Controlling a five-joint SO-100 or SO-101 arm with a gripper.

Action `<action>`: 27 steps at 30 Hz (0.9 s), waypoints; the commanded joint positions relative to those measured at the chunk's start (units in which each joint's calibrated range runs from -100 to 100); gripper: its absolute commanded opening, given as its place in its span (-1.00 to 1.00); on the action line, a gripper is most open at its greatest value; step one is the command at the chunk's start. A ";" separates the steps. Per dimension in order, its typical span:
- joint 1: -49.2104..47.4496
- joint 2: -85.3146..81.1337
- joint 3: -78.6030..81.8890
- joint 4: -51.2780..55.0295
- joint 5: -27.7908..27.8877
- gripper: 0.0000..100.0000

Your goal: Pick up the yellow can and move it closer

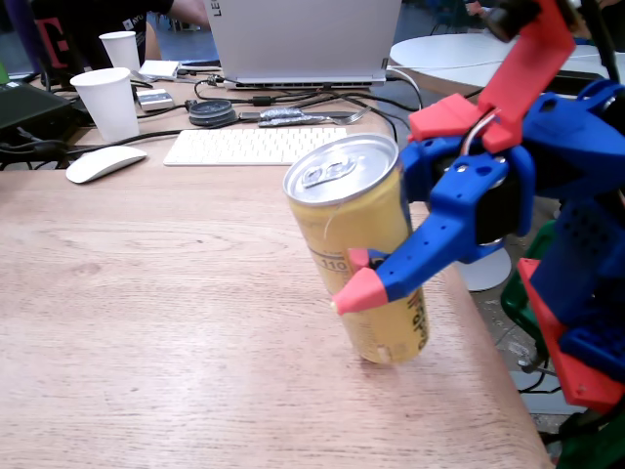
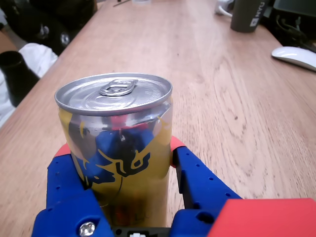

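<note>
The yellow can (image 1: 337, 220) leans to the left near the right edge of the wooden table (image 1: 146, 322) in the fixed view, silver pull-tab top up. My blue gripper (image 1: 361, 278) with pink tips is shut on the can's middle; one finger (image 1: 410, 264) crosses its front, the other is hidden behind it. I cannot tell whether the can's base touches the wood. In the wrist view the can (image 2: 118, 128) fills the lower middle, clamped between both blue fingers (image 2: 197, 177) of the gripper (image 2: 121, 148).
At the back of the fixed view are two white paper cups (image 1: 107, 103), a white mouse (image 1: 103, 163), a keyboard (image 1: 254, 145), a laptop (image 1: 303, 39) and cables. The table's right edge (image 1: 488, 332) is just beside the can. The wrist view shows a dark tumbler (image 2: 247, 15).
</note>
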 commanded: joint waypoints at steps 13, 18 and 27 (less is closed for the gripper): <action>0.09 -2.97 0.61 -0.31 0.20 -0.60; 0.09 -2.97 0.61 -0.31 0.20 -0.60; 0.09 -2.97 0.61 -0.31 0.20 -0.60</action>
